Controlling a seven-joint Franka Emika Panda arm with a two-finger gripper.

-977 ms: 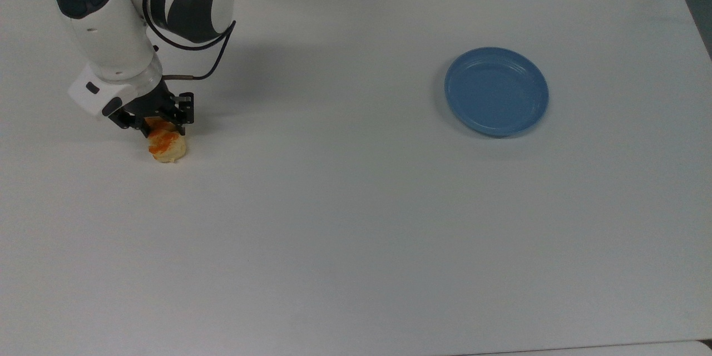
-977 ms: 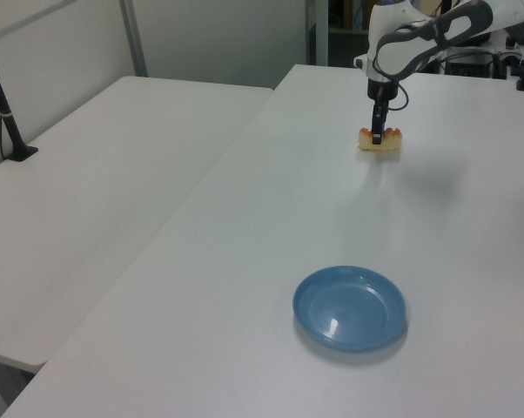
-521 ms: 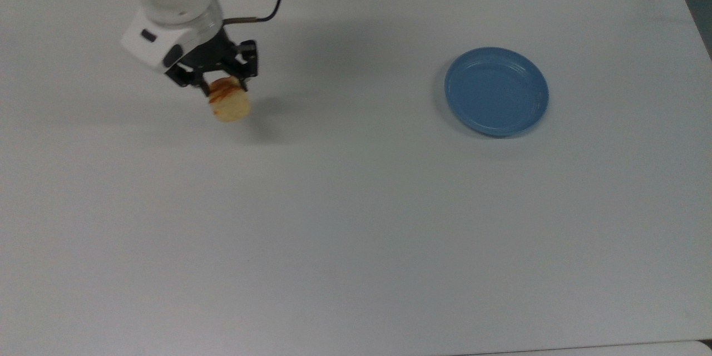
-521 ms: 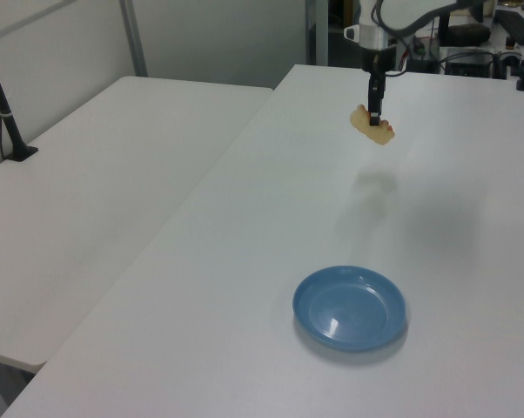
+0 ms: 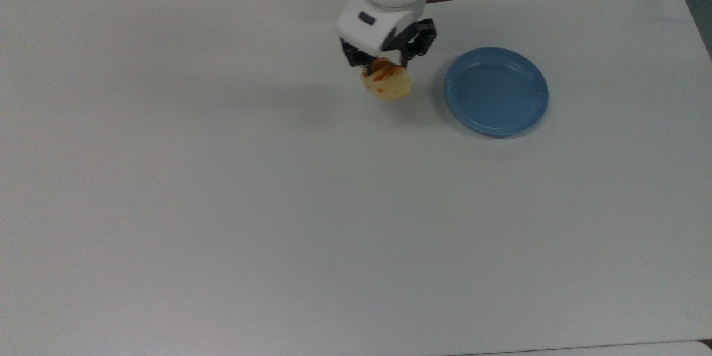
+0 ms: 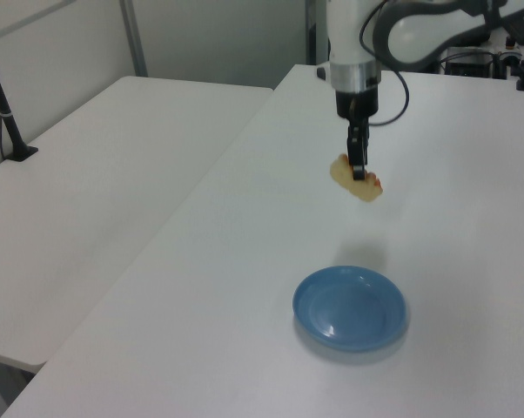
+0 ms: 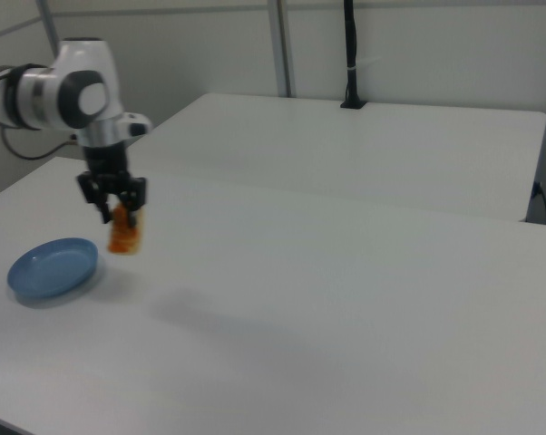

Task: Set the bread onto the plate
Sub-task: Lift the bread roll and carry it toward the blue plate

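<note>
So the big change: a second ago the bread [image 5: 387,84] was sitting on the worktop [image 5: 278,206] way over at the top view's left edge with the end effector [image 5: 384,67] down around it. Half a second ago it was already lifted and drifting right. Now it's up in the air, most of the way across, just short of the plate [image 5: 496,91] on the top view's left side of it.

The end effector is clamped on the bread, holding it by the upper part, so the bun dangles below the fingers. In the left view the bread [image 6: 356,178] hangs tilted, one end lower than the other, and you can see its shadow on the worktop just beyond the plate [image 6: 350,307]. In the right view it's the same story: bread [image 7: 124,234] in the air next to the plate [image 7: 53,268], not over it yet.

My read is that pickup is done and the carry is nearly finished. What's left is a bit more travel until it's above the plate's middle, then lower and let go. Since it hangs tilted, dropping from height might make it roll, so I'd bring it down close first.
</note>
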